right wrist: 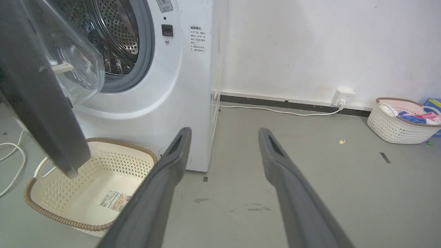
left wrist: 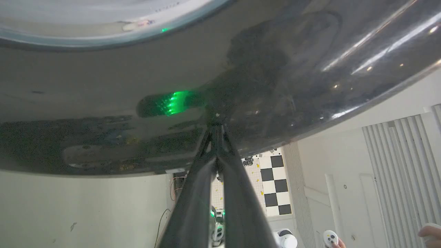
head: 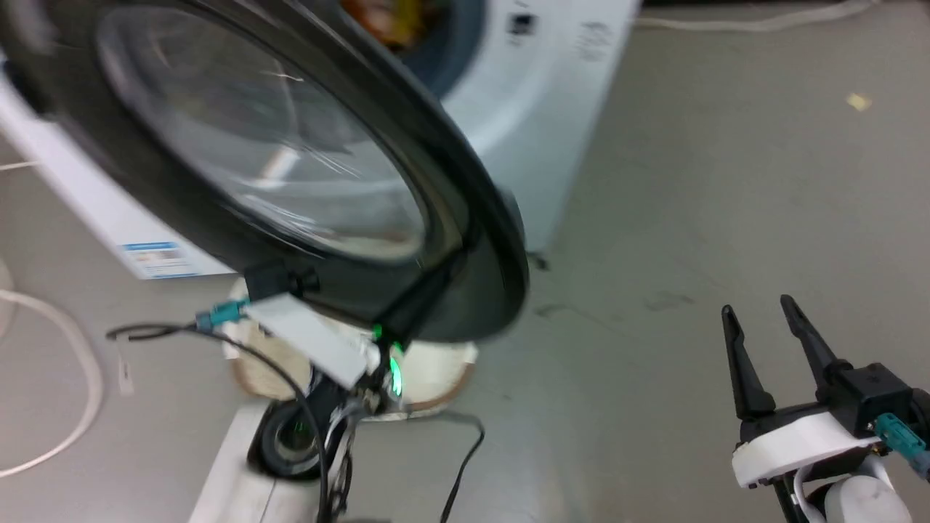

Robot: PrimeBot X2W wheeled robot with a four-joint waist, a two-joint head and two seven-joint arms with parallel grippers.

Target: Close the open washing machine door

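Note:
The washing machine door (head: 254,145) stands swung out from the white washing machine (head: 523,109), its glossy black rim around a bulging clear window. My left gripper (head: 429,290) reaches up from below, shut, with its tips against the lower rim. In the left wrist view the closed left gripper (left wrist: 217,127) touches the black rim of the door (left wrist: 103,103). My right gripper (head: 763,312) hovers open over the floor at the lower right, holding nothing. The right wrist view looks between the open right gripper (right wrist: 224,132) at the washing machine (right wrist: 186,86), its steel drum (right wrist: 113,34) and the door (right wrist: 41,113) at left.
A cream perforated basket (right wrist: 93,186) sits on the floor under the door. A second basket (right wrist: 396,124) with clothes stands by the wall at right, near a wall socket (right wrist: 342,96). White cable (head: 73,378) lies at the left. A person's hand with a controller (left wrist: 332,239) shows behind.

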